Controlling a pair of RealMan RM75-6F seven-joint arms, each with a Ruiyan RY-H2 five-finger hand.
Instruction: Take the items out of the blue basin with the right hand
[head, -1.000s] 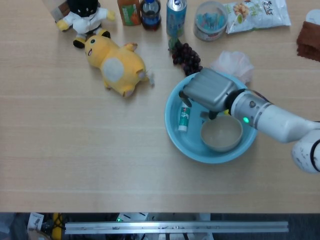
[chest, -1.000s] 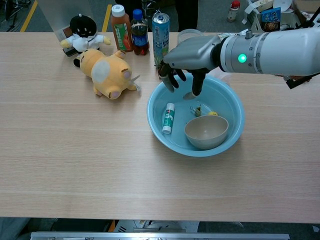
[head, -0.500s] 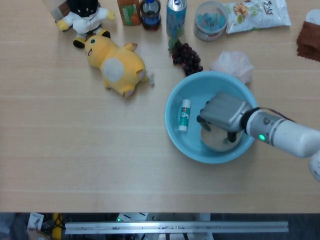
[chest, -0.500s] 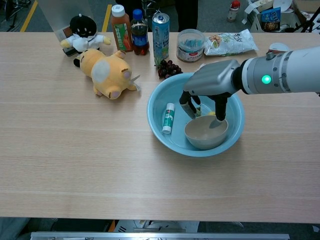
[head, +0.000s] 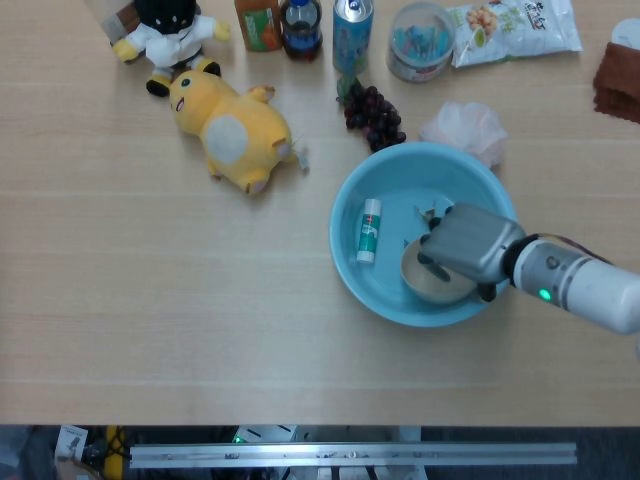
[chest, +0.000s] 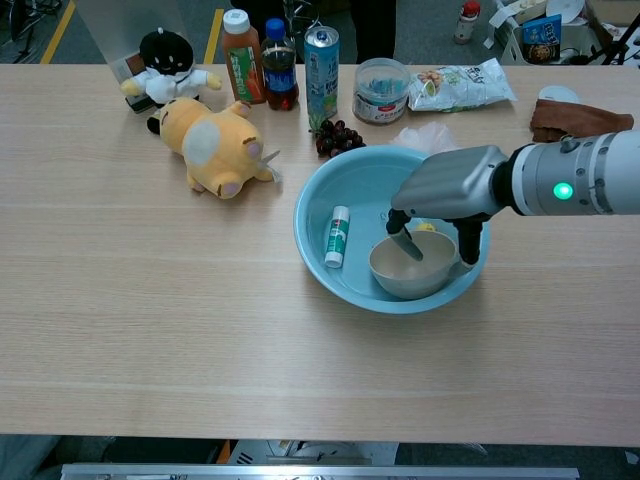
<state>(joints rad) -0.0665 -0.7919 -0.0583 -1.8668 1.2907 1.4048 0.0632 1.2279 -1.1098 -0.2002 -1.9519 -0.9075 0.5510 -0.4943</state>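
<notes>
Chest view shows the right hand's fingers (chest: 407, 243) reaching down inside the beige bowl (chest: 412, 272), with the thumb side dropping outside the bowl's right rim, so the right hand (chest: 445, 195) straddles that rim; whether it actually grips the bowl cannot be told. In the head view the right hand (head: 468, 248) covers most of the bowl (head: 425, 281), its fingers curled downward. The bowl sits in the right half of the blue basin (chest: 345, 184), on the basin's floor. Left of it in the basin lies a small white-and-green tube (chest: 337, 237), well clear of the hand. Behind the fingers, a small yellow item (chest: 426, 227) peeks out, too hidden to identify. Just beyond the basin's far rim lie dark grapes (chest: 336, 138) and a crumpled white bag (head: 463, 127). A yellow plush toy (chest: 210, 147) lies further left on the table (chest: 150, 320).
</notes>
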